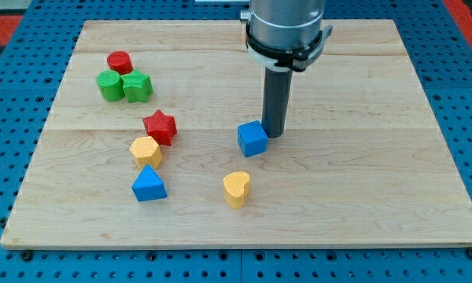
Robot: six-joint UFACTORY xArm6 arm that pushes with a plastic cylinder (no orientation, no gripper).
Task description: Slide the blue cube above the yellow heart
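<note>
The blue cube (252, 138) lies near the middle of the wooden board (362, 189). The yellow heart (237, 189) lies below it, a little to the view's left, with a gap between them. My tip (275, 136) is at the cube's right side, touching or almost touching it. The dark rod comes down from the arm at the view's top.
At the view's left lie a red star (160, 126), a yellow hexagon-like block (145, 151) and a blue triangle (149, 185). Further up left a red cylinder (119, 62) and two green blocks (108, 85) (138, 86) sit clustered. A blue pegboard surrounds the board.
</note>
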